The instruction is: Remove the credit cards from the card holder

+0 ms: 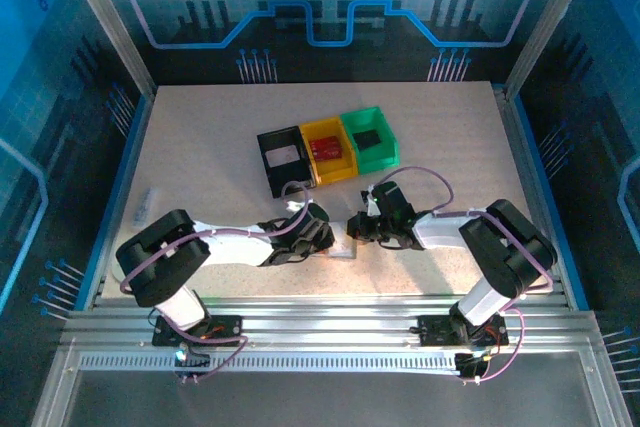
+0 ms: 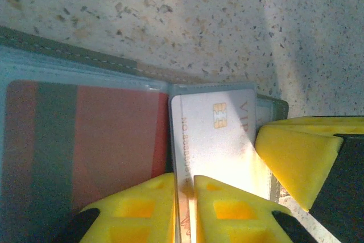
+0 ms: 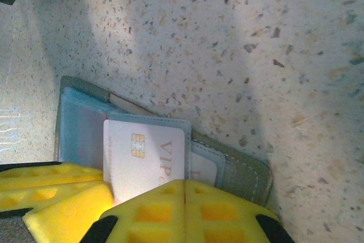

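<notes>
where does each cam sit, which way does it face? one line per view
Top external: above and behind the arms, looking down on the table; left arm and right arm show.
Left wrist: on the left arm, facing down at the wallet and white card; left fingers at bottom.
Right wrist: on the right arm, facing down at the same wallet; right fingers at bottom.
Shared: both wrist views show the white card.

Robot lab / test cell, not a home or shop: speckled work table [image 1: 200,137] boxed in by alu-profile frame [image 1: 105,17], walls w/ blue printed tech panels [image 1: 330,7] (gear + circuit-line graphics). Left arm [image 1: 235,239] & right arm [image 1: 440,232] bolted to slotted alu rail [image 1: 330,322] at near edge, cables exposed. Small plastic parts bins [image 1: 320,125], black/yellow/green, mid-table
</notes>
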Robot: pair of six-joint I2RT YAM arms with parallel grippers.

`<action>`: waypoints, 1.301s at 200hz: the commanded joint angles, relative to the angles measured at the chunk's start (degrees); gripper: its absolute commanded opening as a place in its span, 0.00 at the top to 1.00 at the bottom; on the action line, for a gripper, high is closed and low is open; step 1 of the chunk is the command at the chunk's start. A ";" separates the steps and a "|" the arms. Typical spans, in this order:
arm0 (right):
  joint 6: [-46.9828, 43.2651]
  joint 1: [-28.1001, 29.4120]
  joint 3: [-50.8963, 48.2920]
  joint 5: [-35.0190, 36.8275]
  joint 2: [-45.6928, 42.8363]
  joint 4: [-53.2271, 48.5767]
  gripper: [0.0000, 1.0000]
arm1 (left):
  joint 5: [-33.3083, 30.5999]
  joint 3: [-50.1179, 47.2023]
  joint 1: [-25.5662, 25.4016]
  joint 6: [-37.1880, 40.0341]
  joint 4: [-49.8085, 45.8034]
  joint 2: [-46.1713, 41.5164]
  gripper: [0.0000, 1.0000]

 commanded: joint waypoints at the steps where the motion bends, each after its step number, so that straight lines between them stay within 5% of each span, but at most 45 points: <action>1: 0.52 2.79 -2.39 0.93 4.13 -8.20 1.00 | -0.05 -0.85 -0.54 -0.76 5.86 -2.63 0.87; 123: 0.77 4.54 -2.45 1.20 3.88 -8.56 1.00 | -1.40 -2.14 -0.54 -1.54 6.37 -4.15 1.00; 260: -0.50 2.89 -3.59 1.82 3.24 -9.39 1.00 | -5.86 -5.55 -0.54 -1.45 1.04 -9.17 1.00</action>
